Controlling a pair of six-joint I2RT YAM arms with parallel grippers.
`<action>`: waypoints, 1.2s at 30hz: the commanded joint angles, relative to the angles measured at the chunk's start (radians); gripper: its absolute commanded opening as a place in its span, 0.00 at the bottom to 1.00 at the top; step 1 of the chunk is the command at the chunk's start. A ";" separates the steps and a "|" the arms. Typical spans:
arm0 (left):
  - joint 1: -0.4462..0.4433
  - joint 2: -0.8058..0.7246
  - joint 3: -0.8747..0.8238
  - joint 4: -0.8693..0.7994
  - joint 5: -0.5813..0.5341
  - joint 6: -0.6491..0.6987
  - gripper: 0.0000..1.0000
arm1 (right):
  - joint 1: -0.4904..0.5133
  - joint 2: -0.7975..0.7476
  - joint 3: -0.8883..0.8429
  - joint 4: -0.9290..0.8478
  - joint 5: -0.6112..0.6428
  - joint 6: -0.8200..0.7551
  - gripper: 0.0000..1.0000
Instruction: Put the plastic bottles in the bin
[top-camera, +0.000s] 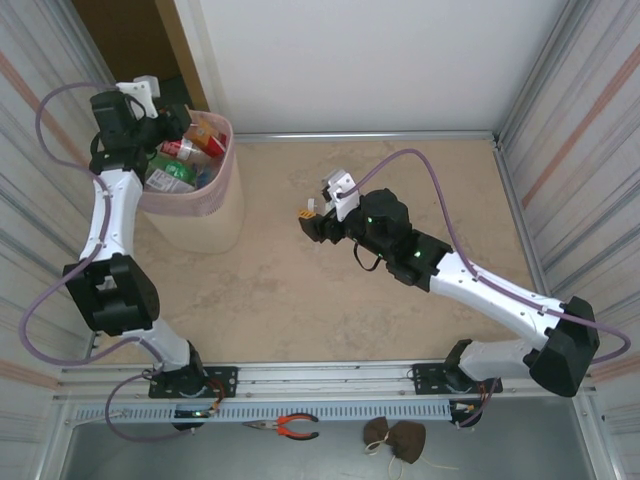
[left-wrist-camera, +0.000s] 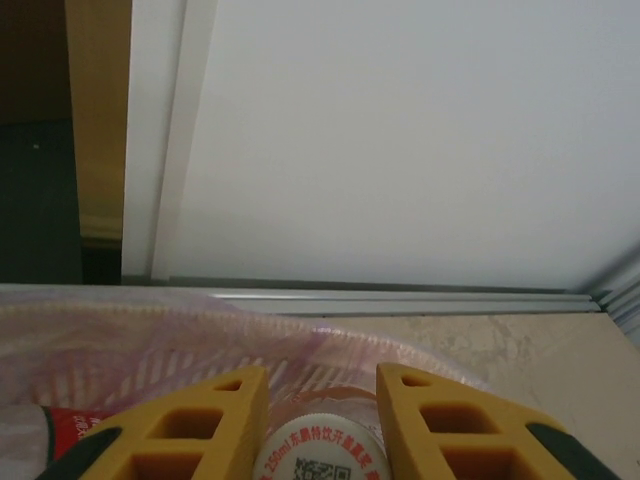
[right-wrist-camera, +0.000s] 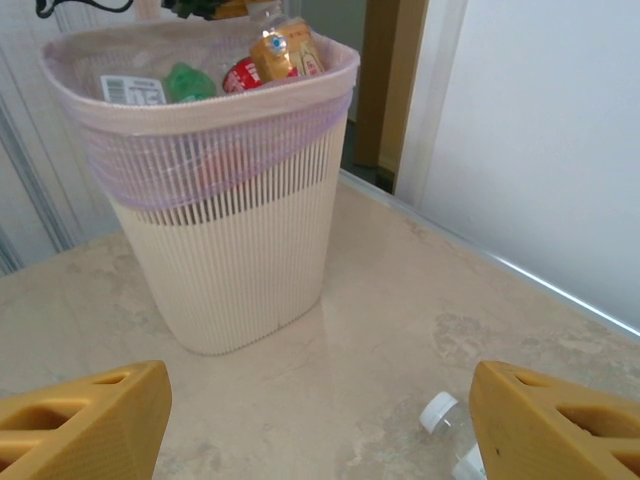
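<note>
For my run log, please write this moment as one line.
left gripper: shut on held bottle, above bin | right gripper: open, above loose bottle | bin: other bottles inside

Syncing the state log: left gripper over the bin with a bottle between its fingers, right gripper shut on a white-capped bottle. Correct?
No. The right gripper is open: the right wrist view shows its fingers spread wide, the white-capped bottle lying loose on the table between them. The left gripper is over the bin, printed-cap bottle between its fingers, as stated.
</note>
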 joint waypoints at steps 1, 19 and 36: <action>-0.015 -0.014 -0.021 -0.051 0.022 0.029 0.35 | -0.001 -0.033 -0.007 -0.006 0.021 0.012 0.78; -0.008 -0.250 -0.151 -0.165 -0.073 0.071 0.66 | -0.023 -0.029 -0.008 -0.005 -0.012 0.018 0.78; -0.020 -0.021 -0.073 -0.241 0.131 0.013 0.39 | -0.060 -0.009 0.025 -0.076 -0.002 0.063 0.78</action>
